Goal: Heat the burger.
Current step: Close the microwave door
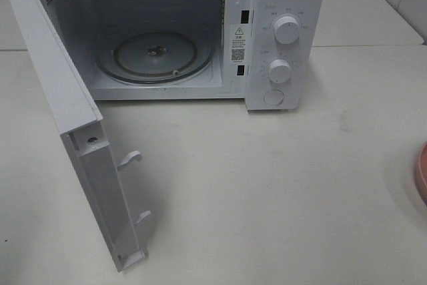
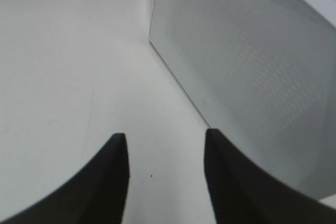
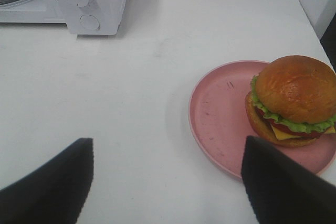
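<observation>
Matte white table (image 3: 157,93), glossy domed burger (image 3: 294,100) on round pink plate (image 3: 220,119).

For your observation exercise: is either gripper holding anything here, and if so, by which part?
Nothing is held. The left gripper has only bare table between its fingers; the right gripper is open, apart from the burger.

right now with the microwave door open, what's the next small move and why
Probably bring the right gripper, jaws open and empty, toward the burger on the pink plate. The microwave door is open, the turntable is bare, and the burger is not yet held.
</observation>
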